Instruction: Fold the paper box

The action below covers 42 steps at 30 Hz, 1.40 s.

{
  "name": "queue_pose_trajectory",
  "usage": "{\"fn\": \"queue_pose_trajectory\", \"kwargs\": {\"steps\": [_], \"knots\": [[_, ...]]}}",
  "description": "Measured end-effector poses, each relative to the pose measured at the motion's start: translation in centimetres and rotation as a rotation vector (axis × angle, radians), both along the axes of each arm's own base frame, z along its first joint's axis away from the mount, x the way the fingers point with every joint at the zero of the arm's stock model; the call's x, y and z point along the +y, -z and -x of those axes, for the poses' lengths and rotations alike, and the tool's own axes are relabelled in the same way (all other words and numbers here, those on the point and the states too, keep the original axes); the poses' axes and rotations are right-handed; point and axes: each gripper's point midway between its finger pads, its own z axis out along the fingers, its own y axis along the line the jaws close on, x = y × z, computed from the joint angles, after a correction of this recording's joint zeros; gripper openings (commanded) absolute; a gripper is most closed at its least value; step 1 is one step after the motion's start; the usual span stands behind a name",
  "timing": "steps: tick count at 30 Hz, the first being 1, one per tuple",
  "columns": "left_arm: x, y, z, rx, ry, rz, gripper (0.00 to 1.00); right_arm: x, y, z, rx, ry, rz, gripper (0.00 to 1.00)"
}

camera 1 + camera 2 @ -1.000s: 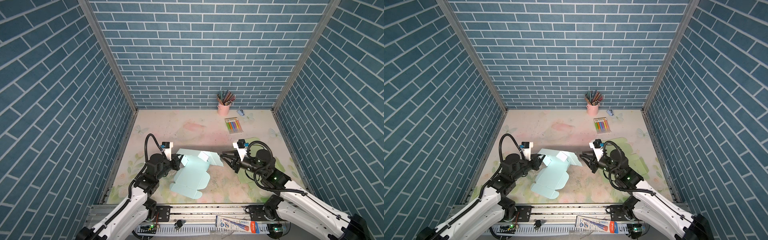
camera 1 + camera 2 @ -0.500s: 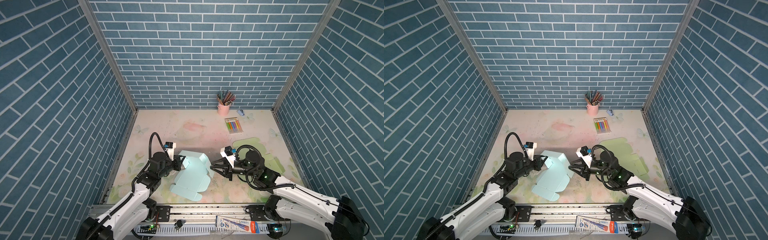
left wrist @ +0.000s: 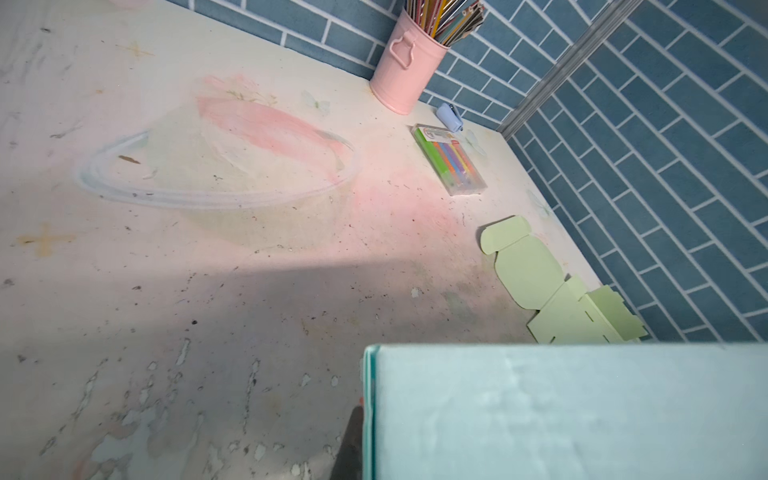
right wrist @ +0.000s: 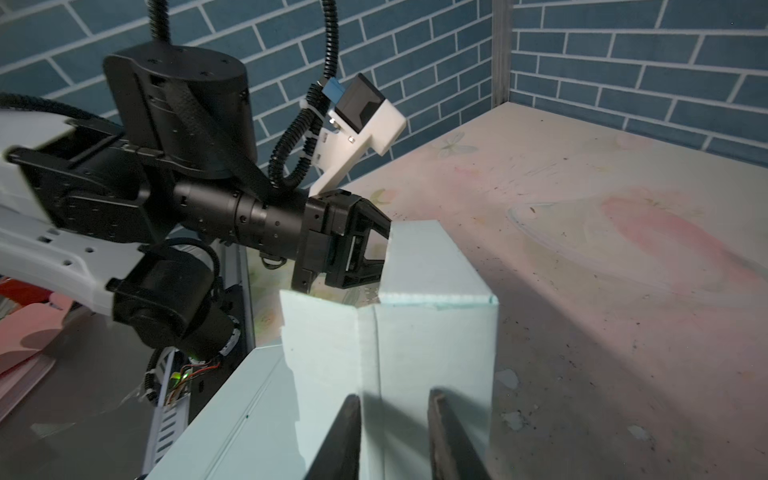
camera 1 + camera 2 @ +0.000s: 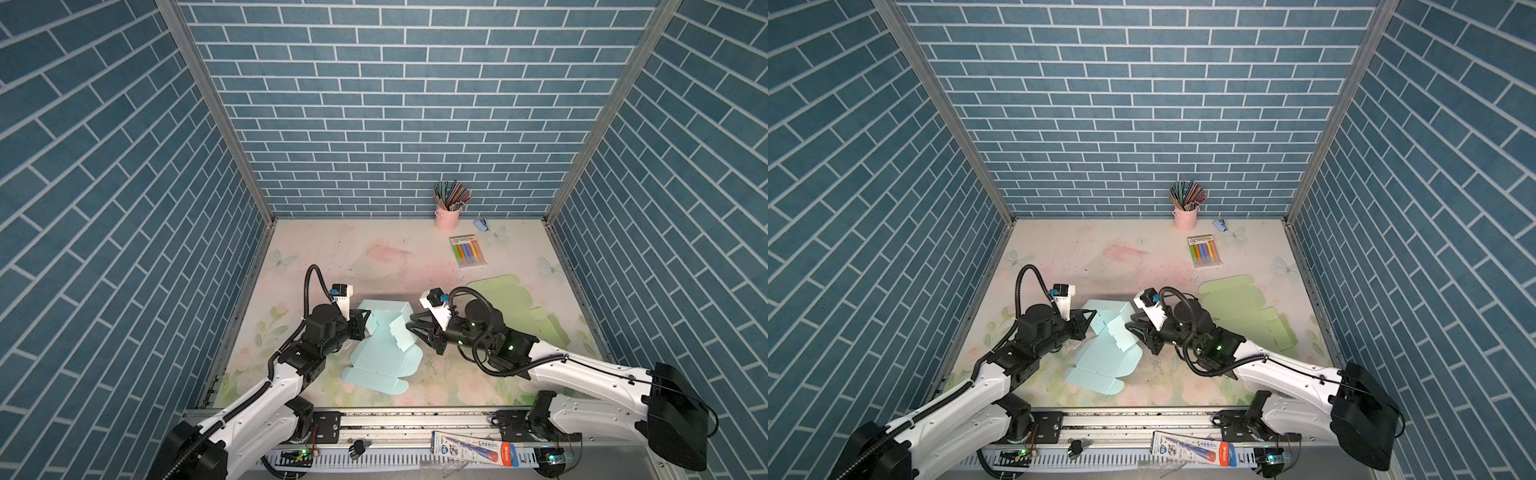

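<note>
The light blue paper box (image 5: 382,361) (image 5: 1104,361) lies partly folded at the table's middle, its far panels standing up. My left gripper (image 5: 368,322) (image 5: 1090,318) is shut on the upper edge of a raised wall, and the right wrist view shows that left gripper (image 4: 384,249) pinching it. In the left wrist view the blue panel (image 3: 561,415) fills the corner, with one dark finger (image 3: 353,440) beside it. My right gripper (image 5: 413,330) (image 5: 1133,326) is at the box's right side. Its jaws (image 4: 393,395) stand apart, facing an upright flap (image 4: 415,353) with nothing between them.
A flat green box blank (image 5: 511,299) lies behind the right arm. A pink cup of pencils (image 5: 448,216), a marker pack (image 5: 467,251) and a small blue object (image 5: 482,224) sit at the back right. A tube (image 5: 473,446) rests on the front rail.
My right gripper has moved left up to the box and its jaws have parted a little. The box's far panels have folded up more steeply. The left gripper keeps its hold.
</note>
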Motion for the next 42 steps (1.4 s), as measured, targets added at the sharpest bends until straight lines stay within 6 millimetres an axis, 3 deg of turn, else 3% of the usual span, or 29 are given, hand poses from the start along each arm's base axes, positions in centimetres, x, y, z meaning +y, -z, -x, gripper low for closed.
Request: {"fn": "queue_pose_trajectory", "kwargs": {"steps": [12, 19, 23, 31, 42], "knots": [[0.9, 2.0, -0.1, 0.047, -0.129, -0.076, 0.0, 0.5, 3.4, -3.5, -0.046, 0.249, 0.243, 0.38], [0.6, 2.4, 0.5, 0.054, -0.185, -0.097, 0.0, 0.0, 5.0, -5.6, -0.087, 0.388, 0.395, 0.33], [-0.1, 2.3, 1.0, 0.047, -0.191, -0.096, 0.0, -0.8, 5.7, -6.5, -0.111, 0.454, 0.45, 0.26], [-1.6, 1.7, 1.5, 0.033, -0.204, -0.099, 0.0, -2.3, 5.5, -7.8, -0.167, 0.588, 0.49, 0.1], [-2.6, 1.7, 2.4, 0.026, -0.241, -0.085, 0.0, -3.4, 5.4, -8.6, -0.287, 0.713, 0.584, 0.16]]}}
